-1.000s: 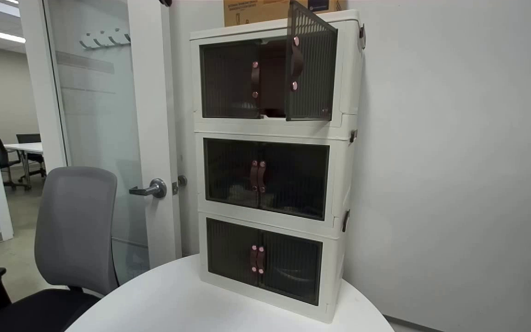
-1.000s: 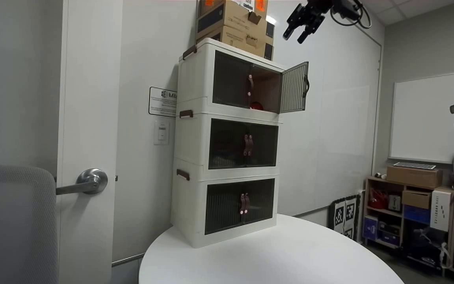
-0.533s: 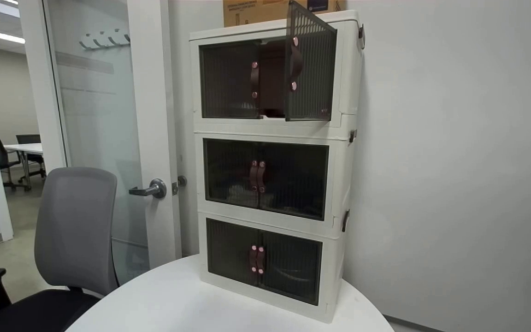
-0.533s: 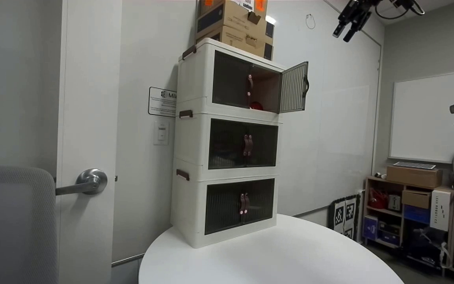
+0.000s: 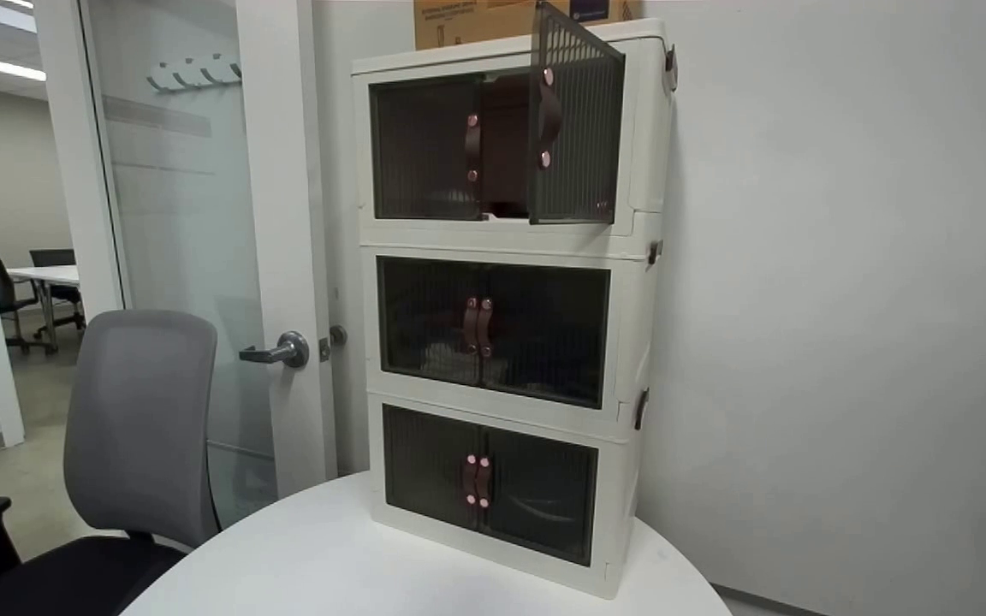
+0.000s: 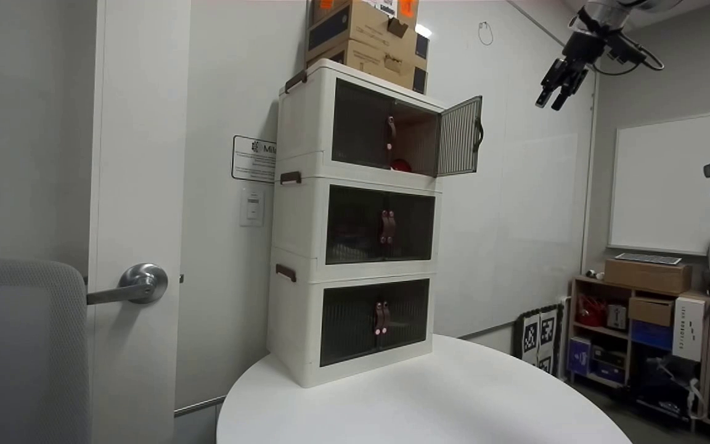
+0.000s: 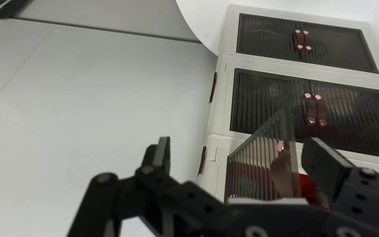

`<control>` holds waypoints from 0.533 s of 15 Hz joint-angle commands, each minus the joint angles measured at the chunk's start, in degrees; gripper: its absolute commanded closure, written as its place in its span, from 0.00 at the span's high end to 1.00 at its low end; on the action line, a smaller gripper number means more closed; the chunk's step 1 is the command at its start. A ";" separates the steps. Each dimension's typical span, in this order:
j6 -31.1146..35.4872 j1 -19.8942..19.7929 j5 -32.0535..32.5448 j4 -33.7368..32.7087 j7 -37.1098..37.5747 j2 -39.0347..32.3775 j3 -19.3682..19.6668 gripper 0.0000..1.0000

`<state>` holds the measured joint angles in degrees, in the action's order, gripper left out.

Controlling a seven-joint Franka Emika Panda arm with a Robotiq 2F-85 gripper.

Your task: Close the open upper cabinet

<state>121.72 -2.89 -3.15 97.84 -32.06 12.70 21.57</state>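
Topmost in the stack [image 6: 355,270], the upper cabinet [image 6: 306,120] was seen with one door [image 6: 362,123] closed and the other door [image 6: 460,137] swung outward. The gripper [image 6: 549,105] was held spread and empty, apart from it; that door's closing was judged not yet done.

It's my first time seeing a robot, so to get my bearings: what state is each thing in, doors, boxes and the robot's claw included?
Upper cabinet: open
Its right door, as both exterior views show it: swung out
Its left door: shut
Red thing: inside, partly hidden
Middle tier's doors: both shut
Bottom tier's doors: both shut
Gripper (the claw): open, holding nothing
Room door: standing open
Cardboard boxes: stacked atop the upper cabinet
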 commanded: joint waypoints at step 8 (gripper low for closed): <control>4.52 -9.11 -8.41 -21.06 -2.80 -22.99 -3.97 1.00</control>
<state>125.23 -8.51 -9.79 84.94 -35.23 -4.10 19.97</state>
